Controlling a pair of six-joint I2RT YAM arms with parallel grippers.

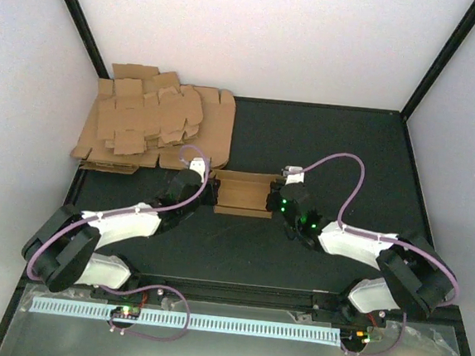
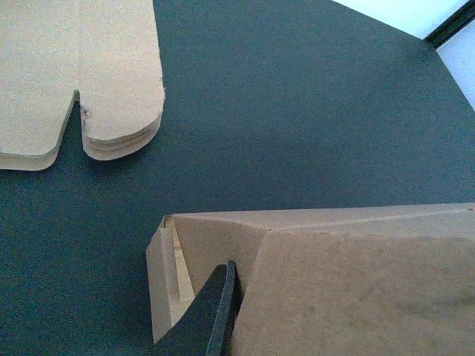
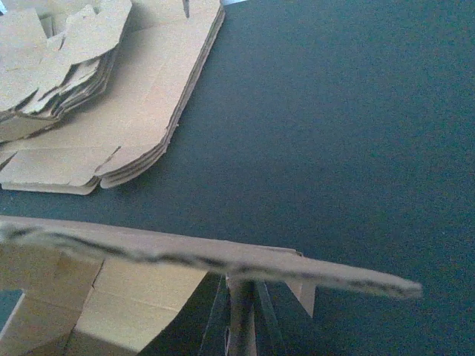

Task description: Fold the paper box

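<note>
No writing, label, brand or number can be read in any view. The paper box [image 1: 244, 192] and the pile of cardboard sheets [image 1: 155, 125] show only plain brown faces. The pale strip [image 1: 241, 325] along the near edge carries a row of small regular marks, too small to tell as figures or letters.
</note>
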